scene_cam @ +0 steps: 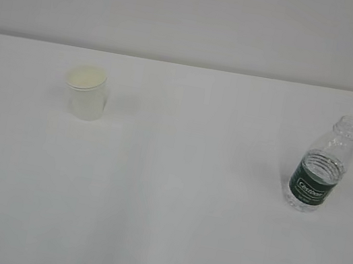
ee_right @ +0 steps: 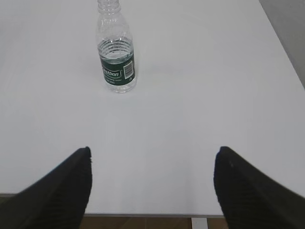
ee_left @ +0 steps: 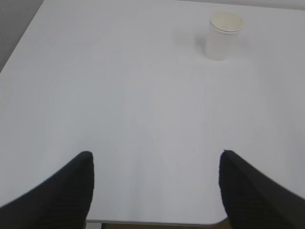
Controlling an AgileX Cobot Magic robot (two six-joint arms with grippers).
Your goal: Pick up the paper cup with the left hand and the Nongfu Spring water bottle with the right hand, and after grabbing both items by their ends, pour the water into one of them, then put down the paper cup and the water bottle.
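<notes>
The flat white surface (scene_cam: 163, 205) has lots of bare room. In the exterior view no arm shows at all. The small white paper cup (scene_cam: 87, 93) stands upright on the left side, and the small clear plastic water bottle with a dark green label (scene_cam: 320, 168) stands upright on the right side. They are well apart, with a wide bare stretch between them. Behind them the far edge of the surface meets a pale wall (scene_cam: 197, 13).

The cup is open at the top, and its inside looks creamy white. Whether anything is in it cannot be told. The bottle has no cap. Clear water (ee_right: 116, 51) sits in its lower part, up to about the top of the green label.

The left wrist view shows the left hand (ee_left: 157, 191). Its two black fingers (ee_left: 62, 195) are spread wide and hold nothing. The cup (ee_left: 223, 36) is far ahead and to the right. This view also shows the left edge and the near rounded corner of the surface.

The right wrist view shows the right hand (ee_right: 152, 191). Its black fingers (ee_right: 59, 195) are also spread wide and hold nothing. The bottle (ee_right: 116, 47) is far ahead, to the left. The right and near edges show here.
</notes>
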